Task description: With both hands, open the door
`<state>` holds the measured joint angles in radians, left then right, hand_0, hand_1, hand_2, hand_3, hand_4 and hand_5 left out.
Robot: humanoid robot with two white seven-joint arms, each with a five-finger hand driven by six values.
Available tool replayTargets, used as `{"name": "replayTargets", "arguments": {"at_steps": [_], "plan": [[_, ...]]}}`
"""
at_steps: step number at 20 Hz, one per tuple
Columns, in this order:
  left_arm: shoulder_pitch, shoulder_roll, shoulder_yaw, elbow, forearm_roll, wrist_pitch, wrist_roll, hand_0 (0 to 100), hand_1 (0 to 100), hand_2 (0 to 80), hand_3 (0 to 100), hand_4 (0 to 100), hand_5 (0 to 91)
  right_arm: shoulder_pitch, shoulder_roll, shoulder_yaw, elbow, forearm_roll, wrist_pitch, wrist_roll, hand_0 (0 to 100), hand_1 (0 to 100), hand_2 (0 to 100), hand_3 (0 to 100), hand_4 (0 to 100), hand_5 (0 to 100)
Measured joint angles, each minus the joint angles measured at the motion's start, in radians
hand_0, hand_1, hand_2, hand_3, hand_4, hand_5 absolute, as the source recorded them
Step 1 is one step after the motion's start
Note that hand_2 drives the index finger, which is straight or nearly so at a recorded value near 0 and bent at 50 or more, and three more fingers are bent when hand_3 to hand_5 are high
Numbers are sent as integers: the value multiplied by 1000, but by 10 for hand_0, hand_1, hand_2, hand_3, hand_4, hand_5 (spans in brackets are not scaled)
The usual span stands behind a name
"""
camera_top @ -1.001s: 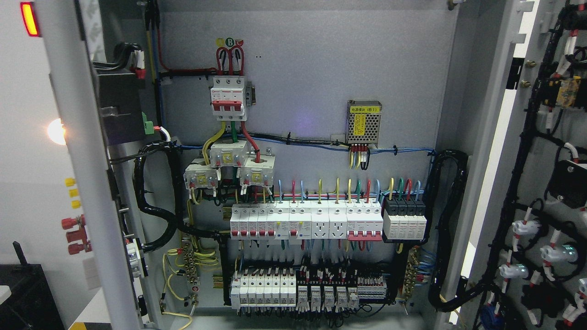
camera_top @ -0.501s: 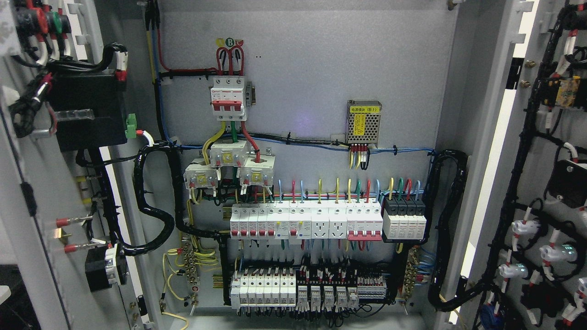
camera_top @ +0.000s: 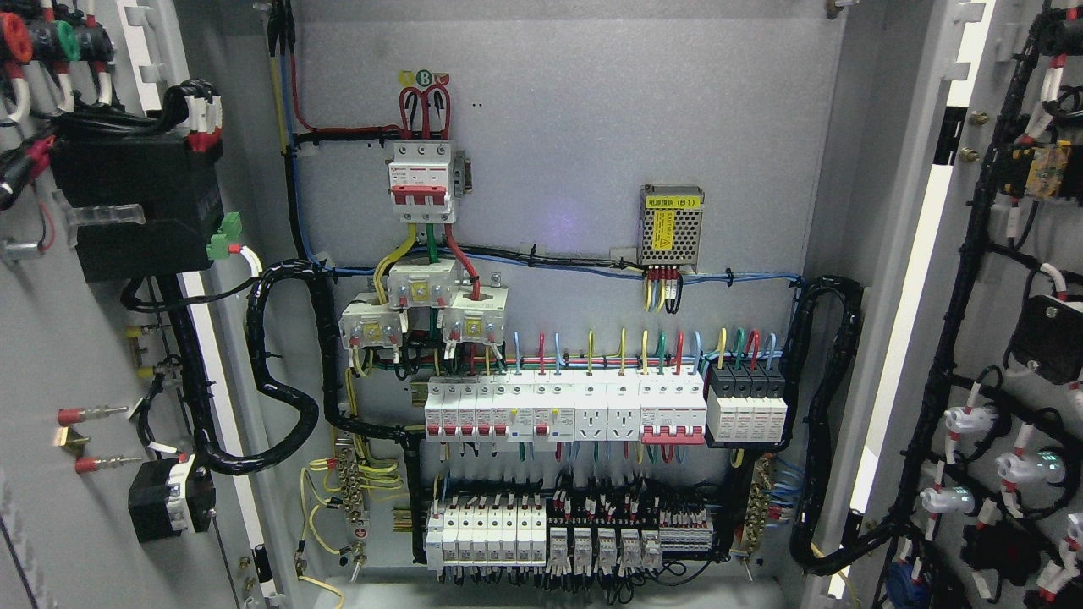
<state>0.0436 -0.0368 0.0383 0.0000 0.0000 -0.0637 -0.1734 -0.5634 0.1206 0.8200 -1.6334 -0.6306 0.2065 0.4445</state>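
Both doors stand wide open and the cabinet's insides fill the head view. No robot hand or arm shows anywhere in the picture, so whether the fingers are spread, curled or holding something cannot be told.

The left door [camera_top: 51,355] is swung out to the left, its inner face turned to the camera. On it sit a black box [camera_top: 140,207] near the top, a smaller black unit [camera_top: 165,499] lower down, and red-tipped terminals [camera_top: 89,414] between them. A thick black cable loop [camera_top: 271,372] runs from that door into the cabinet.

The right door [camera_top: 1028,355] is swung out to the right, also showing its inner face, laced with black wiring and white-capped lamps [camera_top: 969,419].

Between the doors, the grey back panel [camera_top: 592,110] carries the gear. A red-and-white main breaker [camera_top: 420,182] sits upper left, with three white blocks [camera_top: 423,309] just below it. A small perforated power supply [camera_top: 672,224] sits upper right. Across the middle runs a breaker row [camera_top: 563,410], with a black module [camera_top: 744,402] touching its right end. A second row [camera_top: 541,529] of breakers and relays runs along the bottom. Another black cable bundle [camera_top: 825,423] curves down the panel's right side.
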Motion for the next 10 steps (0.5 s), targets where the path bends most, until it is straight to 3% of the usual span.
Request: {"name": "replayTargets", "arguments": {"at_steps": [10], "plan": [[17,-3,-19,-46,0,0,-8,120,389,0,0,0,0,-4,12,-2,30,22,-5,0,120,389,0,0,0,0]]}}
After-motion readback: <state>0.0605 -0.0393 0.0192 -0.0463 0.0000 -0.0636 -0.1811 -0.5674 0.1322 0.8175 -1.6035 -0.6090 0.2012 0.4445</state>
